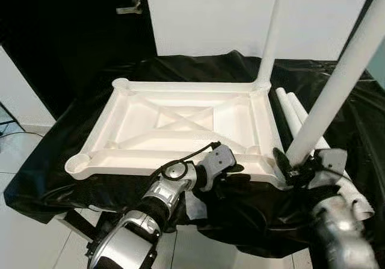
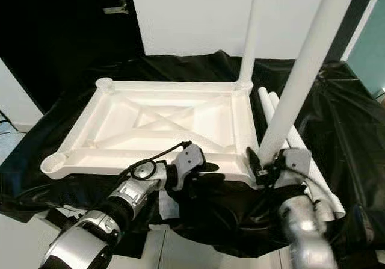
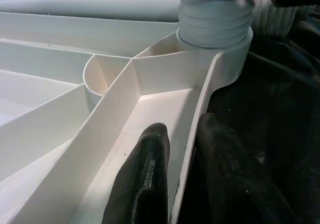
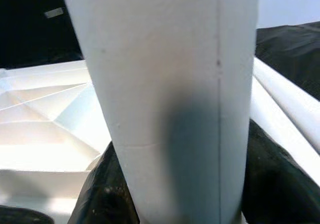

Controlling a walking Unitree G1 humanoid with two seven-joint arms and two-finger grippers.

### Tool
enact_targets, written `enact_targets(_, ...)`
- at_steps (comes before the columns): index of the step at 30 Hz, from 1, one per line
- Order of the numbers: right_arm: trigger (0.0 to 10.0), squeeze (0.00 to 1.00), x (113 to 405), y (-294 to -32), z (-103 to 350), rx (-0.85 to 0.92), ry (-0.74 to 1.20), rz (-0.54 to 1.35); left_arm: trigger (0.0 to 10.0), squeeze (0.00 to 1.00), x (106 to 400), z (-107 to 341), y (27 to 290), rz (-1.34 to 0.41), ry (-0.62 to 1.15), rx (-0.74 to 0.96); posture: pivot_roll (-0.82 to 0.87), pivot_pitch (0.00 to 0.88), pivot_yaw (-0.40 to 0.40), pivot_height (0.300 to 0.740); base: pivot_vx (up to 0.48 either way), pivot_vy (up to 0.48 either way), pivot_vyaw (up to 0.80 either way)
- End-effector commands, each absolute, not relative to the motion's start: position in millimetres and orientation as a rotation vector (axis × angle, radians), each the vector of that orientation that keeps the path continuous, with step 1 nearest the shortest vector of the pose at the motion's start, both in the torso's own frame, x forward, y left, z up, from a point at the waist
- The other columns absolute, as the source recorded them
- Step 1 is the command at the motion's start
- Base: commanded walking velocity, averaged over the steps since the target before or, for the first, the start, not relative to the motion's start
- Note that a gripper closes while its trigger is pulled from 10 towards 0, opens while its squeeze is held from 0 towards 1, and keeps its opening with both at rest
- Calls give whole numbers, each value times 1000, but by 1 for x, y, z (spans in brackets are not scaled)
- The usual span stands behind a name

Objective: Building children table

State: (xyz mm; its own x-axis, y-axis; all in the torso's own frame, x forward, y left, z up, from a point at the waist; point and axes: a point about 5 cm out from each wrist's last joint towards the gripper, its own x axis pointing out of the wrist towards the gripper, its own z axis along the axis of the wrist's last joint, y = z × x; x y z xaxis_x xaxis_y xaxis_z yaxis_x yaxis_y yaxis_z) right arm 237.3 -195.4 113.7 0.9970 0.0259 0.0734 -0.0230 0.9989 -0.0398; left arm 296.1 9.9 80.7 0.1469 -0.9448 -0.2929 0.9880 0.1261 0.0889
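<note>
The upturned white plastic ribbed tabletop [image 1: 180,124] lies on a desk draped in black cloth [image 1: 54,160]. The right hand [image 1: 295,166] is clenched round a long white tubular leg [image 1: 337,82], whose axis leans up and rightward, its threaded foot meeting the near-right corner socket [image 3: 215,58]. The left hand [image 3: 180,174] pinches the tabletop's near rim just beside that socket. Another leg [image 1: 269,34] stands in the far-right corner; spare legs [image 1: 292,115] lie alongside.

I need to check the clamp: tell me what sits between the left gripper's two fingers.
The near rim wall of the white tabletop stands between the left gripper's fingers; the left wrist view shows one inside the rim, one outside over the black cloth.
</note>
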Motion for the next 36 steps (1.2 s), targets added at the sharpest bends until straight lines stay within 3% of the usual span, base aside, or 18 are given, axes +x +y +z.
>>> enact_targets(1,0,0,236,-197,99,-53,-4,-110,10000,0,273,45,14,-1489,371,284,-130,0,19,740,0,0,0)
enact_targets(7,0,0,244,-193,102,-48,-32,-237,10000,0,272,44,12,-1495,374,283,-129,0,19,740,0,0,0)
enact_targets(16,0,0,250,-180,99,-54,-58,-259,10000,0,271,45,9,-1499,371,275,-126,5,19,740,0,0,0)
enact_targets(17,1843,0,251,-179,99,-63,-55,-245,10000,0,271,44,9,-1497,372,273,-126,5,19,740,0,0,0)
enact_targets(18,10000,0,251,-179,99,-76,-48,-230,10000,0,270,43,10,-1496,374,272,-129,4,18,740,0,0,0)
enact_targets(19,10000,0,252,-179,99,-88,-45,-226,10000,0,270,43,10,-1494,376,272,-132,4,18,740,0,0,0)
enact_targets(20,10000,773,252,-179,98,-94,-41,-218,10000,0,270,43,10,-1494,377,272,-132,4,17,740,0,0,0)
enact_targets(21,10000,1000,252,-179,97,-93,-34,-197,10000,0,271,43,10,-1492,377,272,-135,2,16,740,0,0,0)
enact_targets(27,10000,1000,250,-176,95,-81,-22,-45,10000,0,272,44,9,-1488,372,270,-136,3,15,740,0,0,0)
enact_targets(28,10000,0,249,-173,99,-118,-45,43,10000,0,272,45,9,-1486,372,270,-140,2,16,740,0,0,0)
enact_targets(32,10000,0,246,-172,105,-185,-73,142,10000,0,272,44,9,-1486,372,270,-144,3,17,740,0,0,0)
enact_targets(36,10000,0,251,-202,111,-219,-41,190,10000,0,271,43,10,-1491,376,274,-152,1,22,740,0,0,0)
